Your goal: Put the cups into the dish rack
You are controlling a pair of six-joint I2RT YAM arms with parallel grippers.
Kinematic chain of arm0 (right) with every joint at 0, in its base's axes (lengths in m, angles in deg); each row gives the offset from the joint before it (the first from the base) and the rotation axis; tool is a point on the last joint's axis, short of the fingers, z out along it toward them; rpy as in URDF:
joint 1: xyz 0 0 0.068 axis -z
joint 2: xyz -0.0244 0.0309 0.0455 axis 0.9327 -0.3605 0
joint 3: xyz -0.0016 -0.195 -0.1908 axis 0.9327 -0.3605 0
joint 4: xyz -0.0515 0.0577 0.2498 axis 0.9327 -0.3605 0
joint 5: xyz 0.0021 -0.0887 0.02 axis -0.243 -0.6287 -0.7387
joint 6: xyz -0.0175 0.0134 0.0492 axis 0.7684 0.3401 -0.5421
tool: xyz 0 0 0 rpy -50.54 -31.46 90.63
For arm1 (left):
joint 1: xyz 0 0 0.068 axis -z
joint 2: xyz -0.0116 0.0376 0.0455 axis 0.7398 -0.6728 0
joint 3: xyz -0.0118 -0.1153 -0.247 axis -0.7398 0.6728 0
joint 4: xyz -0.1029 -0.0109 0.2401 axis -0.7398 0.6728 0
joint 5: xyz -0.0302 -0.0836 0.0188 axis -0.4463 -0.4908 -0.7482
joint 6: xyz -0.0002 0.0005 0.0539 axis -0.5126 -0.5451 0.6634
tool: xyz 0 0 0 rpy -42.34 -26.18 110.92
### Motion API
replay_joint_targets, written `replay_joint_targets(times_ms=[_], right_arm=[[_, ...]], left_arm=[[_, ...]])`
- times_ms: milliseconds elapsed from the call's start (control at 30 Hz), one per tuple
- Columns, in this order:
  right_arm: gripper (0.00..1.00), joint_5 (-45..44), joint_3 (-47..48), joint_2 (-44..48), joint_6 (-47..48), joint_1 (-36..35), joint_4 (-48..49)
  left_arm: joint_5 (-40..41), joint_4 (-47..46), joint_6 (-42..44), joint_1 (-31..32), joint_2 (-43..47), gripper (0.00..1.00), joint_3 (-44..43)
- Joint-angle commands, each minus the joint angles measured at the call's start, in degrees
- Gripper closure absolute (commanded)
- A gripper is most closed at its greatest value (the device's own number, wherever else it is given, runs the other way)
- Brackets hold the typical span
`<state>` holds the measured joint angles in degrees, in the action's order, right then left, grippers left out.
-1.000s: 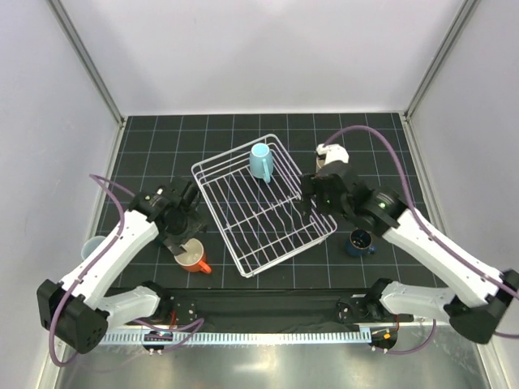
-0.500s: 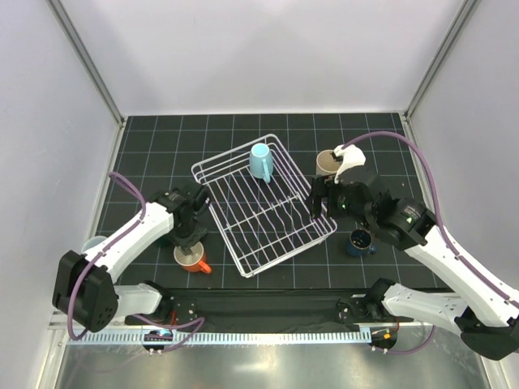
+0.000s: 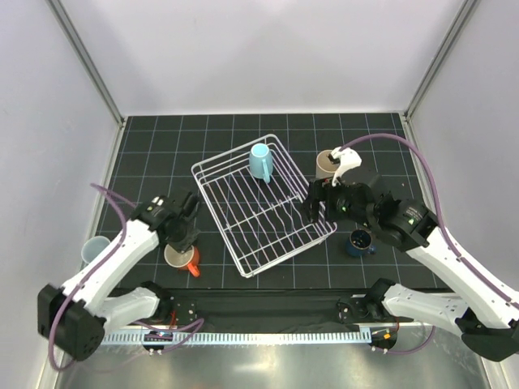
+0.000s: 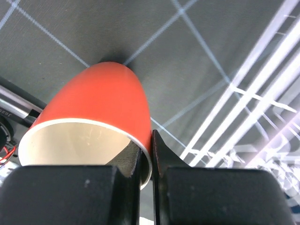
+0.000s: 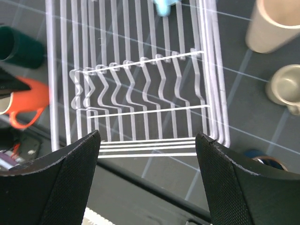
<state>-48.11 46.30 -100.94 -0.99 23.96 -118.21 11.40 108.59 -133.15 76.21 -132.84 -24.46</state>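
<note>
My left gripper (image 4: 151, 150) is shut on the rim of the orange cup (image 4: 103, 98), one finger inside and one outside. From above, that orange cup (image 3: 180, 258) sits on the mat left of the dish rack (image 3: 197, 170), under the left gripper (image 3: 185, 237). A light blue cup (image 3: 260, 160) lies in the rack's far part. My right gripper (image 3: 310, 209) hangs open over the rack's right edge. In the right wrist view the right gripper (image 5: 147, 150) has nothing between its fingers, with the dish rack (image 5: 140, 84) below it.
A beige tumbler (image 3: 326, 164) stands right of the rack, and a navy cup (image 3: 360, 241) nearer the front. A pale cup (image 3: 94, 248) sits at the mat's left edge. The right wrist view also shows a dark teal cup (image 5: 18, 47) and an olive-beige cup (image 5: 286, 86).
The left gripper has closed on the orange cup's rim, and the cup has shifted slightly left and nearer. The right arm has swung a little right and stayed open.
</note>
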Motion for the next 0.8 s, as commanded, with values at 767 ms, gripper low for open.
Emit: replay_joint_targets(times_ms=[767], right_arm=[[0.11,40.0,-21.0,-5.6,-24.5,-10.6,64.8]], left_arm=[[-31.5,-82.1,4.9,0.1,39.4,1.00,15.1]])
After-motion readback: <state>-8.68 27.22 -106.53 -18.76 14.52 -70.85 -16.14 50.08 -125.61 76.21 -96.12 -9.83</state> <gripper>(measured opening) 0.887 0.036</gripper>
